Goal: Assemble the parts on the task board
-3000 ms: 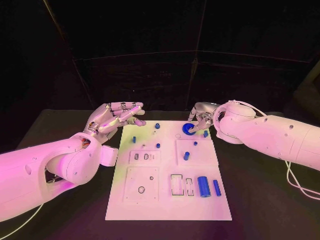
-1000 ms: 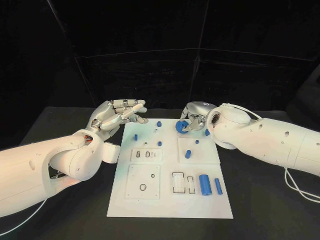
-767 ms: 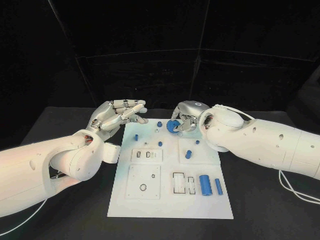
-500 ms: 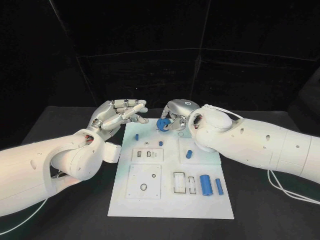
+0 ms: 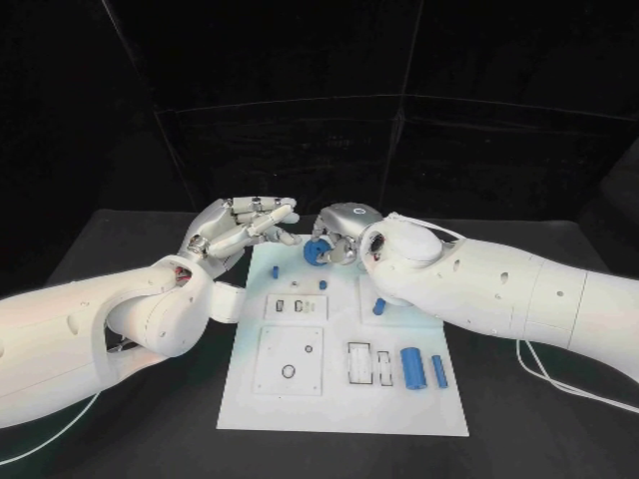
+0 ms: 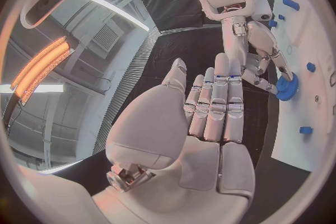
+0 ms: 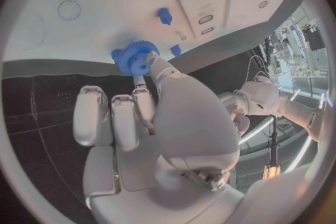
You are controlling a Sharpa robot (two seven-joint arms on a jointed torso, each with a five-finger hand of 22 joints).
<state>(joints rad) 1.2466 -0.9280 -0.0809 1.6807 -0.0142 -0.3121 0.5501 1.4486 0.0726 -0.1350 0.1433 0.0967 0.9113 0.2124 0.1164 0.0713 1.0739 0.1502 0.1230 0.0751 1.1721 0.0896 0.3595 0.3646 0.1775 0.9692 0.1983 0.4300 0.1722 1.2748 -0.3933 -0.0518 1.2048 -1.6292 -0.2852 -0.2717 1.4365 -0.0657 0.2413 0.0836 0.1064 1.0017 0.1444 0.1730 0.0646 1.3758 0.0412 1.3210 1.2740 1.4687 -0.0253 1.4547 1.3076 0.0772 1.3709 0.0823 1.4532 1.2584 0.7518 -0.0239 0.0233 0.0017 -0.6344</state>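
Parts board (image 5: 270, 394) is lying white in the middle of my black table (image 5: 104, 399), and I am reading it from the left side across. My left hand (image 5: 241, 228) is hovering just off the board's far left corner, its fingers loosely apart and gripping nothing; in the left wrist view that hand (image 6: 210, 117) is showing an empty palm. Next to it on the board a small blue peg (image 5: 276, 269) is standing, then another peg (image 5: 319, 285) beside the slotted plate (image 5: 296, 307). Toward the near right corner, two blue cylinders (image 5: 413, 368) are lying side by side near the rectangular slots (image 5: 358, 363), and a short blue piece (image 5: 380, 306) is sitting partly under my right forearm, which is blocking my sight of the board's far right corner.

My right hand (image 5: 341, 238) is pinching the blue gear (image 5: 317, 252) between fingertips, holding it above the far edge of the board. The right wrist view is showing the gear (image 7: 133, 57) at the fingertips (image 7: 155, 63) over the board's rim.

Compared with three seconds ago, the gear and right hand are sitting further left, closer to my left hand, which is staying where it was.
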